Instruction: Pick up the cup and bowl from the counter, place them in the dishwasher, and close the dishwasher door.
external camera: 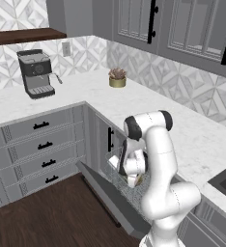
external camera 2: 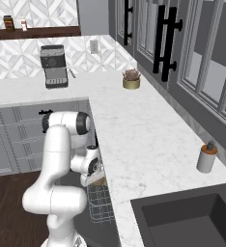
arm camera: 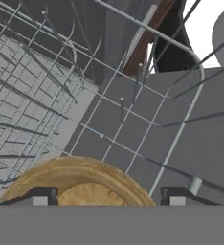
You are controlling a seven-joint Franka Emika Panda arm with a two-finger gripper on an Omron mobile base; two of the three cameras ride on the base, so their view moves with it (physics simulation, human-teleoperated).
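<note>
Over the rack (arm camera: 133,110) | bowl (arm camera: 80,184) between hand (arm camera: 106,195) fingertips | hand not grasping bowl

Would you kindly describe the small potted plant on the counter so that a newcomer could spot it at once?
Start at the long white marble counter and follow the patterned wall toward the corner. There, alone near the wall, stands the potted plant: a short gold pot with reddish leaves, far smaller and rounder than the boxy grey coffee machine.
</note>
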